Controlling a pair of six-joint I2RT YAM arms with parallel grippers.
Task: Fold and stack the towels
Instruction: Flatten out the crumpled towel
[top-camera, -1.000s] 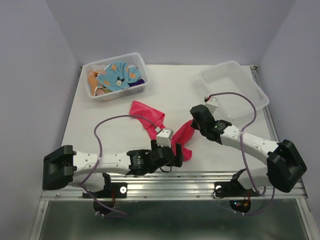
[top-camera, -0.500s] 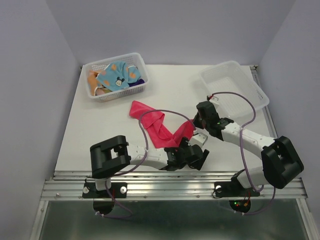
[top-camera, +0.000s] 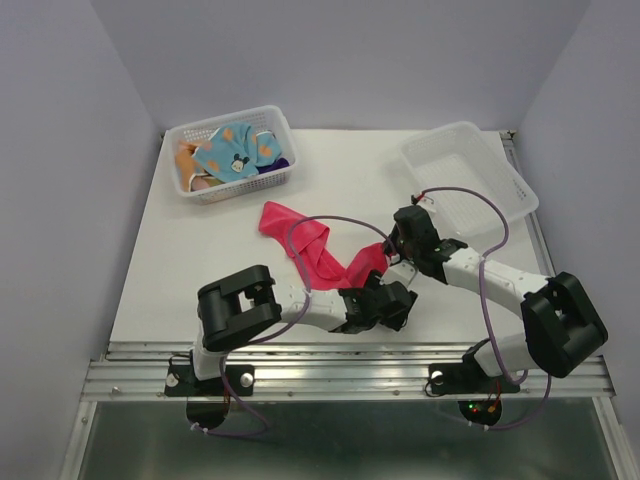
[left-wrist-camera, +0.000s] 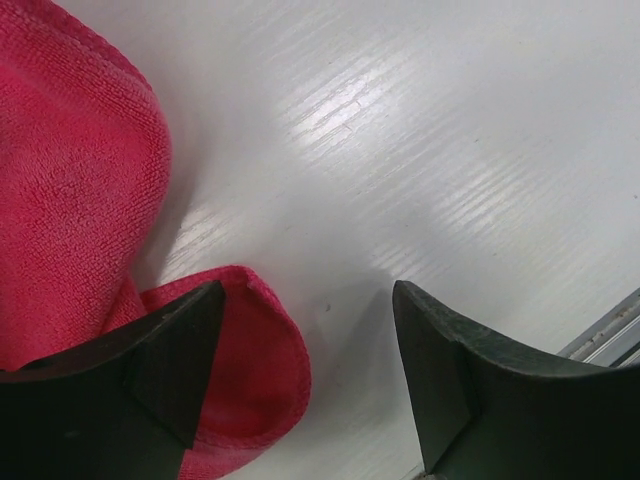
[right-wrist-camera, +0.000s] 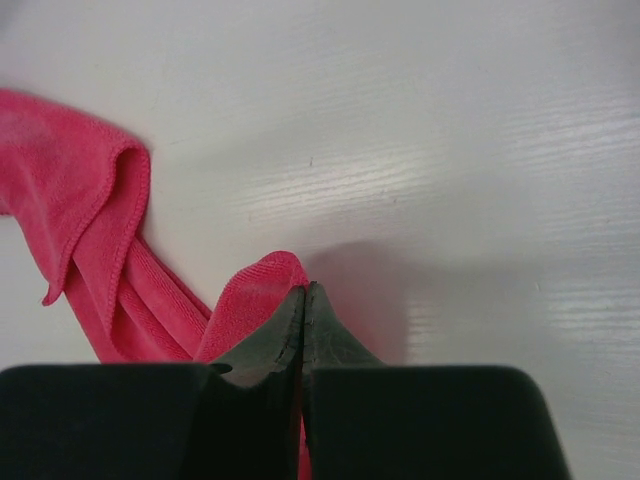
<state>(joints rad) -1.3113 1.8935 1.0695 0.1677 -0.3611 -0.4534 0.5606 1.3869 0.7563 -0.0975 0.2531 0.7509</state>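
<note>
your right gripper (right-wrist-camera: 303, 300) is clenched on a corner of the pink towel (top-camera: 310, 245). its two fingers are pressed flat together, a fold of cloth rises to the tips, and a thin pink line shows down the seam between them. your left gripper (left-wrist-camera: 310, 300) stands wide apart and grasps nothing. a rounded pink edge lies on the table (left-wrist-camera: 480, 150) against the inner face of the finger (left-wrist-camera: 170, 350) on the left of that view and reaches partway into the gap. the other finger (left-wrist-camera: 450, 390) is over bare white surface, well apart from the cloth. from above, the towel lies across the middle of the table as a twisted band. it runs from a bunched end on the left down toward the right, where it ends between the two grippers, which are close together near the front edge. the left wrist covers that stretch in the top view, so you cannot tell there how much cloth lies under the jaws. in both wrist views the finger bases cut off the near part of the cloth. the towel is bright pink-red with a soft looped pile and a stitched hem, rolled over on itself along its length. the other towels (top-camera: 235, 148) are light blue with orange spots and a cartoon figure, peach-orange, and a bit of dark purple. they sit heaped in the white basket (top-camera: 245, 184) at the far left corner, and a translucent tray (top-camera: 465, 180) stands at the far right.
</note>
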